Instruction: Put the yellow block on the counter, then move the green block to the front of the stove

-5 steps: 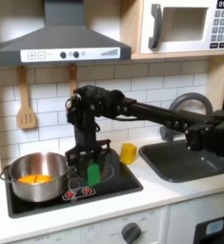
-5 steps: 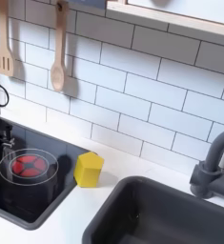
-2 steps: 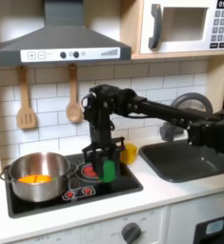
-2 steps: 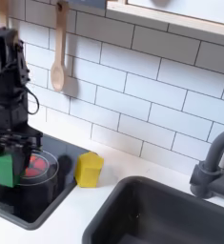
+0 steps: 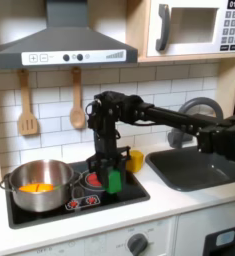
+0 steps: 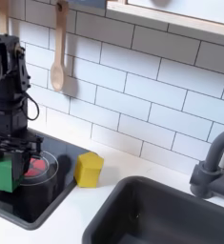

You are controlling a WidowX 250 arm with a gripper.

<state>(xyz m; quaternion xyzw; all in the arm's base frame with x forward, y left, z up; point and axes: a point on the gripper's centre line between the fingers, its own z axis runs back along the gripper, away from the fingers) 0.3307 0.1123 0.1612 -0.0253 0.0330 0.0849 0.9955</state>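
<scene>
Both exterior views show the black gripper [image 5: 113, 172] [image 6: 6, 164] closed on the small bright green rectangular block [image 5: 114, 180] [image 6: 4, 174] — held upright between its fingers, low over the flat black stove [image 5: 89, 200] [image 6: 42, 195] near the red ring burner [image 6: 39, 167]. Just beside the stove's edge, the small yellow block [image 5: 135, 160] [image 6: 89, 169] sits on the off-white counter [image 5: 179, 200] [image 6: 75, 214] — apart from the gripper.

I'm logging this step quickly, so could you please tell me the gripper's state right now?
Gripper: shut on the green block, held upright at the front part of the stove.
</scene>
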